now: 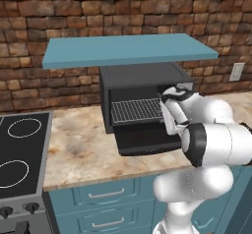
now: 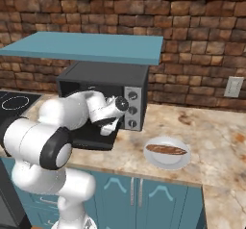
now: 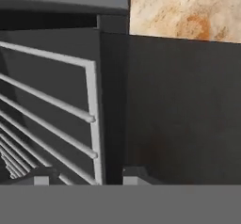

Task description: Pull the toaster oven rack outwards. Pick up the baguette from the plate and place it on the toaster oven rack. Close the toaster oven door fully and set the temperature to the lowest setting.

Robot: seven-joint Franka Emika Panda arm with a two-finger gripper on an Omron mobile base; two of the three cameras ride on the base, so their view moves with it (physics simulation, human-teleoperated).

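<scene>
The robot arm (image 1: 211, 144) is big, white and shiny, made of fat round parts that look like smooth tubes and balls stuck together. Between the white parts sit dark rings, almost black, where the arm bends. One wide dark ring wraps the thick part closest to the cameras. Near the far end there is a small black round cap. The hand (image 3: 84, 175) has two small dark grey fingertips with blocky, flat tops.
</scene>
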